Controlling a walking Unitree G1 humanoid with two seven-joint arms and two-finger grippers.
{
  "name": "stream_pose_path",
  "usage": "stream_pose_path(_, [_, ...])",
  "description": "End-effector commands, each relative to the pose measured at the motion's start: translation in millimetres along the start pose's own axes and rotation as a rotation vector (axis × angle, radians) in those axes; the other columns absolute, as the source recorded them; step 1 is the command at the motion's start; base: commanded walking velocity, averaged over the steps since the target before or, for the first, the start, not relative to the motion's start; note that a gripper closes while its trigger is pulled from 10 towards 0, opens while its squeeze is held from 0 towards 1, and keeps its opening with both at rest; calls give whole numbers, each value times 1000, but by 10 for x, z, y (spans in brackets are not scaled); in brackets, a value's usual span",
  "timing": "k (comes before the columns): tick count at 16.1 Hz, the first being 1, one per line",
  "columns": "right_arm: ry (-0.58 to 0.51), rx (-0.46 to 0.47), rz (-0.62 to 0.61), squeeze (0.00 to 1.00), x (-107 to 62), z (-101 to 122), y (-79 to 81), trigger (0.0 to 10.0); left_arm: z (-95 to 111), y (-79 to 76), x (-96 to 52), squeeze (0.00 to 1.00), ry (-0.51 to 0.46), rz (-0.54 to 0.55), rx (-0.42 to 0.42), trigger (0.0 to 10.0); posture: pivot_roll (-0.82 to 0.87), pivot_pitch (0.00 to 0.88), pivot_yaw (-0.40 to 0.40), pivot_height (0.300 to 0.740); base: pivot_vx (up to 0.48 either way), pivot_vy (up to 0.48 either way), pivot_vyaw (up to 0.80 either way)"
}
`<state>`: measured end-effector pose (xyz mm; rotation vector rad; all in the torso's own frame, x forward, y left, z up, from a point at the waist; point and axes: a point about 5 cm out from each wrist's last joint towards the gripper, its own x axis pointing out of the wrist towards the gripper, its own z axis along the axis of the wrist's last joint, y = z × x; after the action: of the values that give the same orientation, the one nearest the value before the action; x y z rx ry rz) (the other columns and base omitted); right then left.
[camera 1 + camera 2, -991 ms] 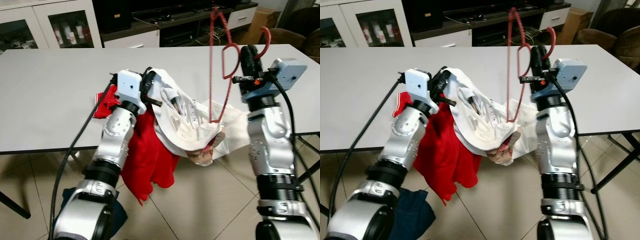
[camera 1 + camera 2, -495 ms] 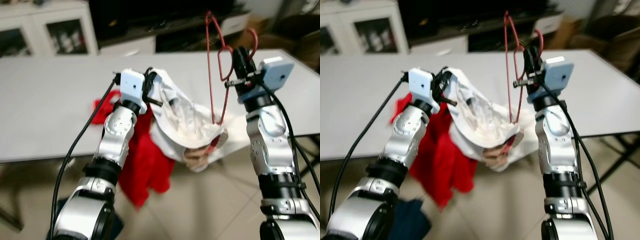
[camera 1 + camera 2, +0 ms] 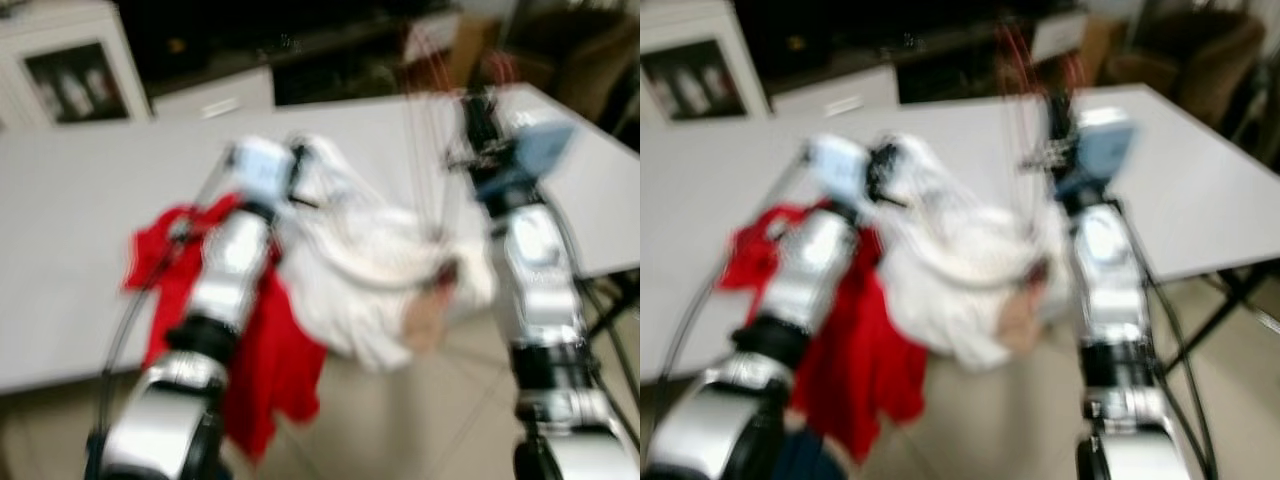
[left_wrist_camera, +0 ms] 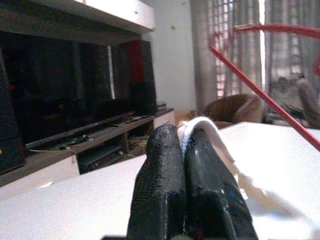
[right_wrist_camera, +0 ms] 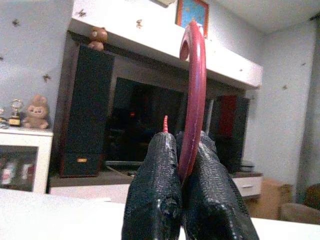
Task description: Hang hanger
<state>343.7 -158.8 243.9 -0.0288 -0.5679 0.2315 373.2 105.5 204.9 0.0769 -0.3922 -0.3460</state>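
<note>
Right gripper (image 5: pixel 186 175) clenched on the red hanger (image 5: pixel 194 95), fingers pinching its hook, which curves up above the fingertips; raised over the far right part of the white table (image 3: pixel 80 200); in the blurred head views the hanger (image 3: pixel 425 140) shows as faint red lines dropping from the gripper toward the white garment (image 3: pixel 370 270). Left gripper (image 4: pixel 184 150) clenched on a fold of the white garment (image 4: pixel 210 135), held up over the table's far half, a red hanger bar slanting past beyond it. Garment sags between the two arms, off the table front; a red cloth (image 3: pixel 270 370) hangs beside the left arm, partly on the table. Dark TV cabinet (image 5: pixel 145 125) behind; head views motion-blurred.
</note>
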Motion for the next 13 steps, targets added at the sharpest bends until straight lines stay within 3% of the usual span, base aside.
stream_pose_path(1, [-15, 1, -43, 0, -18, 45, -142, 0, 57, -142, 65, 0, -25, -39, -6, 10000, 28, 0, 17, 740, 480, 0, 0])
stream_pose_path(6, [-27, 28, -35, 0, -17, 80, -155, 0, 52, -157, 63, 0, -25, -42, -6, 10000, 30, 0, 19, 740, 480, 0, 0])
stream_pose_path(10, [-15, 20, -89, 0, -12, 68, -227, 0, 43, -178, 56, 0, -22, -48, -4, 10000, 31, 0, 18, 740, 465, 0, 570])
stream_pose_path(13, [-8, 31, -96, 0, -5, 62, -238, 0, 30, -187, 51, 0, -16, -49, -10, 10000, 30, 0, 14, 740, 216, 0, 0])
